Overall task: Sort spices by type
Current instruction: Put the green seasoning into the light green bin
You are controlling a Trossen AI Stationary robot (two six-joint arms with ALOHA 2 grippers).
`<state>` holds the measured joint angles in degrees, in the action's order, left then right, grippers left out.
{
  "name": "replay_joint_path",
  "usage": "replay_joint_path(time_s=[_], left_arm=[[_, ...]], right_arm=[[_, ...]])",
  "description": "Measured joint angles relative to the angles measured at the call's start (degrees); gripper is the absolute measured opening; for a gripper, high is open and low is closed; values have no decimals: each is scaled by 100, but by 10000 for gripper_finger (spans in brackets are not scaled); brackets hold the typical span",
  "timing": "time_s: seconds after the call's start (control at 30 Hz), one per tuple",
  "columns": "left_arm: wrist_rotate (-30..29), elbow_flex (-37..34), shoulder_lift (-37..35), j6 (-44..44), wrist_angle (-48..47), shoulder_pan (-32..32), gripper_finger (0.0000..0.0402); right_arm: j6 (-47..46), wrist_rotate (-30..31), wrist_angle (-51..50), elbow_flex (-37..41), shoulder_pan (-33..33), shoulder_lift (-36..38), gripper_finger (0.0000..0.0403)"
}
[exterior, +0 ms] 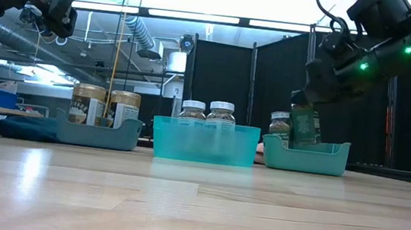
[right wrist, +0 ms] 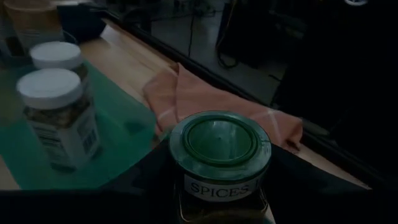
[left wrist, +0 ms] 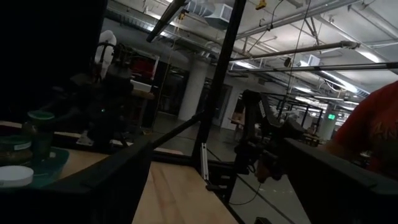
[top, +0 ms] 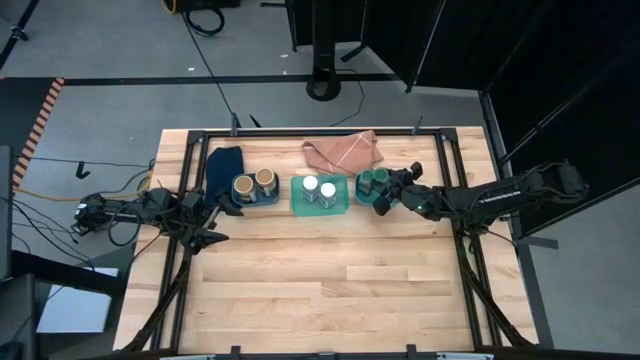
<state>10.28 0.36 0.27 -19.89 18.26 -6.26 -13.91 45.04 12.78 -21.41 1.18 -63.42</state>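
Nearest the right wrist camera sits a green-lidded round glass jar (right wrist: 219,163) with "SPICES" on its label, caught between the two dark fingers of the right gripper (top: 383,203). From the low view this jar hangs slightly tilted, its base down inside the right-hand teal rectangular plastic tray (exterior: 306,156), just beside a second green-lidded jar (exterior: 280,124) that stands upright there.

To finish this step well, I judge the jar should be straightened, lowered until its base rests flat on the tray floor, and let go only then; the fingers should part just enough to clear the lid and lift straight up, so they do not knock the neighbouring jar or drag the tray.

Moving outward, the middle teal tray (top: 321,208) holds two white-lidded jars (top: 319,188) side by side, both upright. Farther left, a darker blue-grey tray (top: 256,203) holds two tan-lidded jars (top: 254,183), also upright. So each tray carries one kind, and sorting looks nearly complete.

Behind the trays, a salmon-pink cloth (top: 343,151) and a dark navy cloth (top: 223,166) lie on the pale wooden slatted worktop (top: 330,290).

At the worktop's left edge the left gripper (top: 205,228) waits, its fingers spread wide and holding nothing.
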Motion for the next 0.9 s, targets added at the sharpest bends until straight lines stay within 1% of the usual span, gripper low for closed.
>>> replay_joint_path(time_s=[0.1,0.57,0.7,0.9], left_arm=[[0,0,0,-3,2,0,363],[-59,0,-2,30,-22,0,363],[-61,0,0,32,-24,0,363],[-66,0,0,34,-46,0,363]], right_arm=[[-131,32,-73,0,70,0,207],[-58,-34,-26,0,520,0,207],[48,-318,132,0,608,0,207],[167,-480,436,0,796,2,207]])
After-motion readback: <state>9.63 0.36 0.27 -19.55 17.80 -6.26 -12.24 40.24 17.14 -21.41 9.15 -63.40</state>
